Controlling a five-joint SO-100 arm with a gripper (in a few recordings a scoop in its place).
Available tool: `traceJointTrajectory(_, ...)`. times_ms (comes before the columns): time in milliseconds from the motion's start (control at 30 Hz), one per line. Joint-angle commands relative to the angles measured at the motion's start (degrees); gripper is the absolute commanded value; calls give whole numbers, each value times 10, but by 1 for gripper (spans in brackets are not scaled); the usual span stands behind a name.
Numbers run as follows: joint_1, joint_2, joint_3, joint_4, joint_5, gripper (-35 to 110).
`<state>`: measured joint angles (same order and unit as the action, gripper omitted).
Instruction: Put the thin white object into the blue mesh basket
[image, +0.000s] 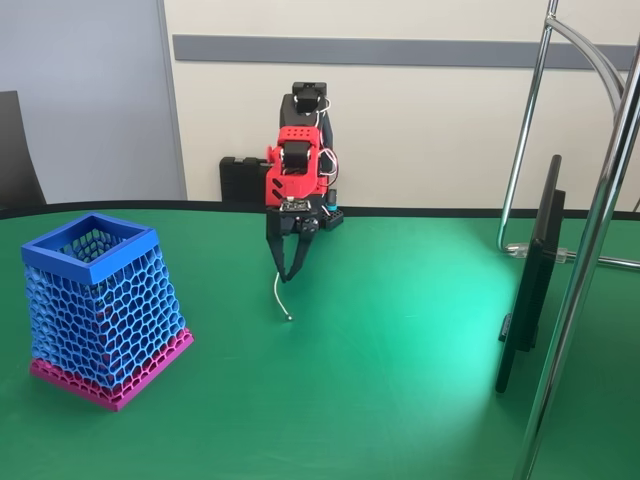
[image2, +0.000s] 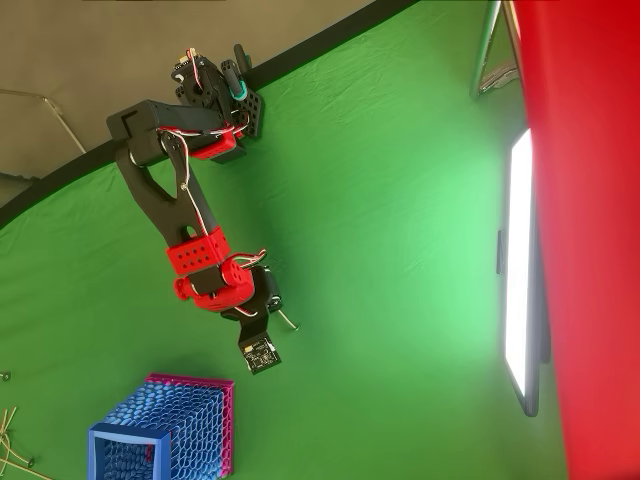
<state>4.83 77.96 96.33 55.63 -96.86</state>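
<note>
- Your gripper (image: 286, 272) pointed down over the green table (image: 400, 380), its jaws pressed together on nothing, above the thin white object (image: 281, 298).
- In the fixed view the object was just below the jaws, curving down to a small dark tip toward 5 o'clock; whether that tip touched the table, you couldn't tell from this angle.
- In the overhead view only a short stretch of the thin white object (image2: 288, 320) showed, sticking out at about 4 o'clock from the gripper (image2: 268, 312).
- The blue mesh basket (image: 100, 310) stood upright on its magenta base, at roughly 8 o'clock from the gripper in the fixed view and well apart from it.
- In the overhead view the blue mesh basket (image2: 165, 432) lay toward 7 o'clock from the gripper, near the bottom edge.
- A dark screen (image: 530, 280) stood on the table at 3 o'clock from the gripper in the fixed view.
</note>
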Motion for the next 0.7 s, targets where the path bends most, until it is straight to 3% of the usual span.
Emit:
traceJointTrajectory(0,3,-8,-25,-21,-5,8)
traceJointTrajectory(267,7,-47,-40,-50,-21,16)
traceJointTrajectory(667,7,-98,-83,-52,-37,17)
